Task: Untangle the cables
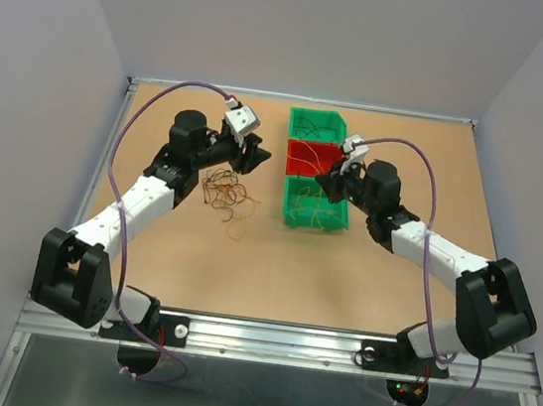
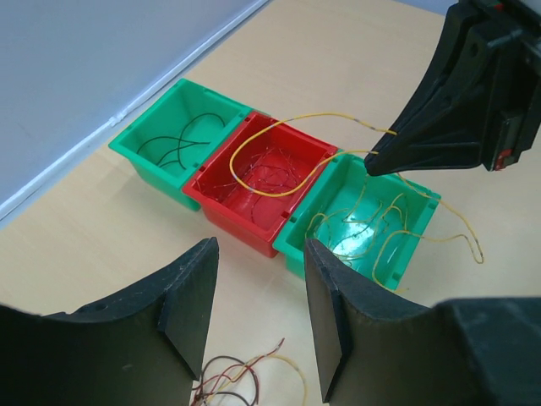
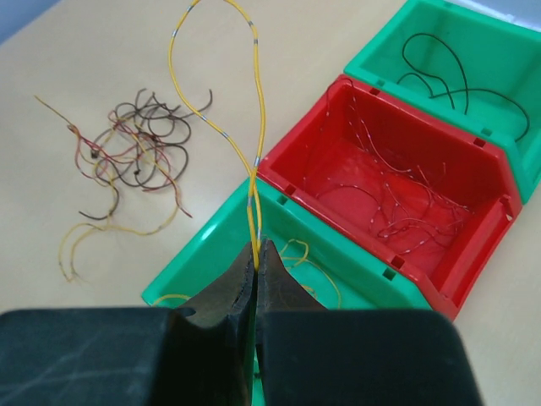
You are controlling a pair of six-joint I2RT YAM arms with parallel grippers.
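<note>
A loose tangle of dark brown, reddish and yellow cables (image 1: pixel 227 192) lies on the table left of the bins; it also shows in the right wrist view (image 3: pixel 127 152) and, at the bottom edge, in the left wrist view (image 2: pixel 228 376). My right gripper (image 3: pixel 256 249) is shut on a long yellow wire (image 3: pixel 263 110) that loops up over the near green bin (image 3: pixel 194 262). In the left wrist view the same wire (image 2: pixel 292 121) arcs over the red bin (image 2: pixel 228 211). My left gripper (image 2: pixel 258 279) is open and empty above the tangle's far edge.
Three bins stand in a row: a far green bin (image 1: pixel 295 124) with black wires, a red bin (image 1: pixel 292 156) with reddish wires, a near green bin (image 1: pixel 288 210) with yellow wires. A raised rail edges the table, with grey walls around it.
</note>
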